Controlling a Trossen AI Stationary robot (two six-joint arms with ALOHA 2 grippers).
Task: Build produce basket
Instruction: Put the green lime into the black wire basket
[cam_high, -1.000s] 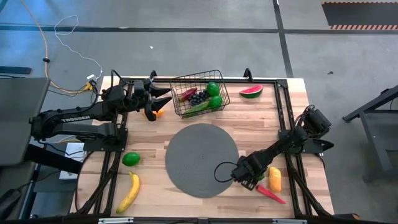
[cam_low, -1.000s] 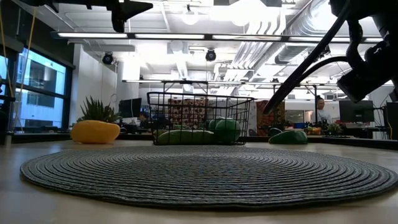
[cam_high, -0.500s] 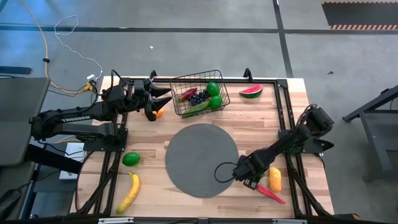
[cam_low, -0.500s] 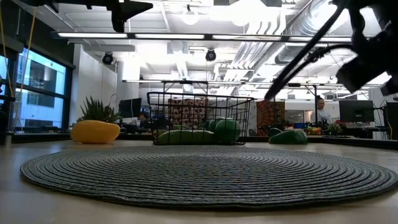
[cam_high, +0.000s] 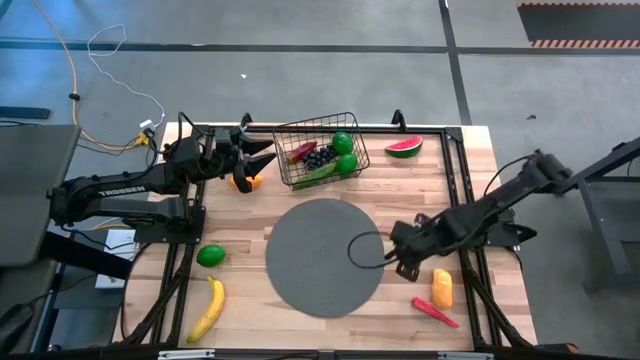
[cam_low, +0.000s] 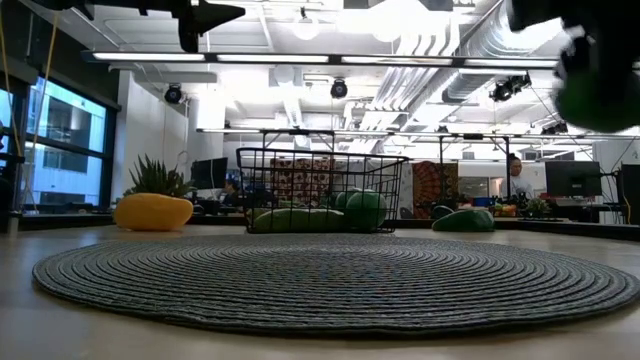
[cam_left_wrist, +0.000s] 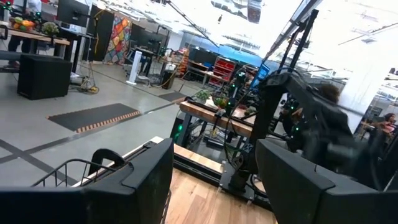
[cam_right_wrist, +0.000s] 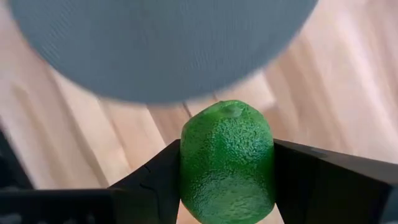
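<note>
Gripping a green lime (cam_right_wrist: 227, 163) between its two dark fingers (cam_right_wrist: 146, 186), the right pincer (cam_high: 405, 256) hangs just past the rim of the round grey woven mat (cam_high: 325, 257), above the wooden table (cam_high: 250, 240). From the wrist camera the lime sits squarely between the fingers, held across its middle, with its pebbled skin and small stem nub facing outward. It looks like a light, hard plastic toy; the rounded shape could roll or slip if the hold loosens, so a grip across the widest part, as shown, seems the safest. Well apart from this pincer, on the far side of the mat, stands the black wire basket (cam_high: 300, 135), already holding limes, dark grapes and a red chilli. A red watermelon slice (cam_high: 403, 147) lies beside the basket. Just beside the right pincer, nearer the table edge, lie an orange-yellow piece (cam_high: 441, 288) and another red chilli (cam_high: 436, 313). The left pincer (cam_high: 262, 153) waits next to the basket with its fingers apart and apparently empty, though the view is partly blocked.
</note>
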